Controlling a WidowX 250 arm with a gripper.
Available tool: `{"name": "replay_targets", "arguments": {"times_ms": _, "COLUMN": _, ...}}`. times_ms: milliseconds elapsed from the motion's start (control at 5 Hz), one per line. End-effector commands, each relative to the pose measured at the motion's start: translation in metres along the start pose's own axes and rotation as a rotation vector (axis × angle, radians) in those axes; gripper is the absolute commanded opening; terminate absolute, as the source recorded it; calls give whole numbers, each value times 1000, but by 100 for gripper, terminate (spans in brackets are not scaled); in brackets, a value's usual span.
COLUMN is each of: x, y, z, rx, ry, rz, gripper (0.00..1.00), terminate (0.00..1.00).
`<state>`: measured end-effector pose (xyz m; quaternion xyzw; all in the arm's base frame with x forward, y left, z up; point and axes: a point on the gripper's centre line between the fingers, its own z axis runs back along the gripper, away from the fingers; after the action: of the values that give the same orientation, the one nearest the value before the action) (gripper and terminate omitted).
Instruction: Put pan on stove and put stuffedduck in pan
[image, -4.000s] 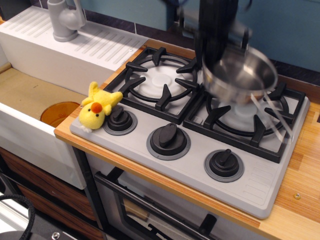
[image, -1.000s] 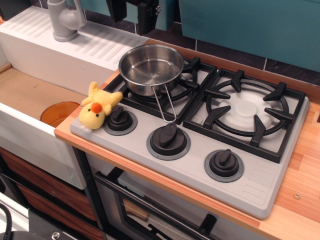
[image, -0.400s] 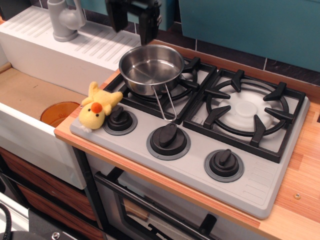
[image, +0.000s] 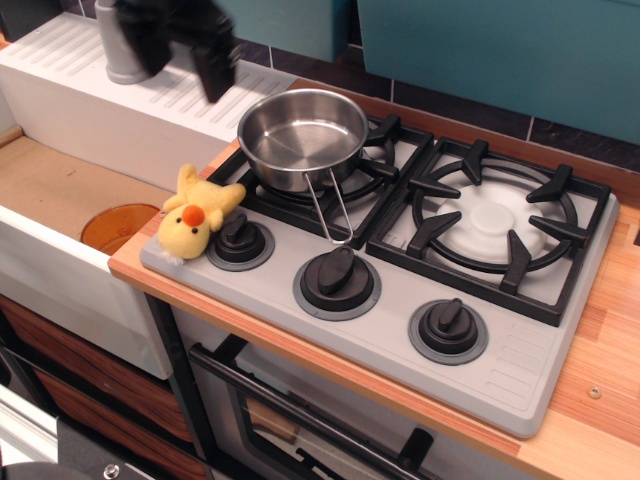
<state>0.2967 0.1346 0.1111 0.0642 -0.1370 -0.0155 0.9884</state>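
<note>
The shiny steel pan (image: 303, 135) sits upright on the left burner of the grey stove (image: 500, 345), its wire handle (image: 330, 212) pointing to the front. The pan is empty. The yellow stuffedduck (image: 194, 214) lies on the stove's front left corner, touching the left knob (image: 240, 240). My black gripper (image: 178, 58) is blurred at the top left, above the sink's drainboard, behind and to the left of the pan and above the duck. Its jaws look spread apart and hold nothing.
A white sink with a grey faucet (image: 125, 45) and ribbed drainboard (image: 120, 95) stands left of the stove. An orange drain disc (image: 118, 226) lies in the basin. The right burner (image: 495, 222) is bare. Wooden counter (image: 600, 350) runs on the right, an oven door below.
The pan, carried over the right burner four seconds ago, now rests released on the left burner. The gripper has since moved left and lower, away from the pan toward the duck's side.
</note>
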Motion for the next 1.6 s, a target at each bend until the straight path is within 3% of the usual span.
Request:
{"name": "replay_targets", "arguments": {"times_ms": 0, "x": -42, "y": 4, "z": 7, "rx": 44, "ry": -123, "rz": 17, "gripper": 100, "terminate": 0}}
{"name": "replay_targets", "arguments": {"times_ms": 400, "x": -77, "y": -13, "z": -6, "rx": 61, "ry": -176, "rz": 31, "gripper": 100, "terminate": 0}}
{"name": "replay_targets", "arguments": {"times_ms": 600, "x": -80, "y": -17, "z": -10, "rx": 48, "ry": -199, "rz": 21, "gripper": 100, "terminate": 0}}
{"name": "replay_targets", "arguments": {"times_ms": 1000, "x": -60, "y": -27, "z": -34, "rx": 23, "ry": -260, "rz": -17, "gripper": 100, "terminate": 0}}
{"name": "replay_targets", "arguments": {"times_ms": 1400, "x": -50, "y": -31, "z": -54, "rx": -10, "ry": -247, "rz": -26, "gripper": 100, "terminate": 0}}
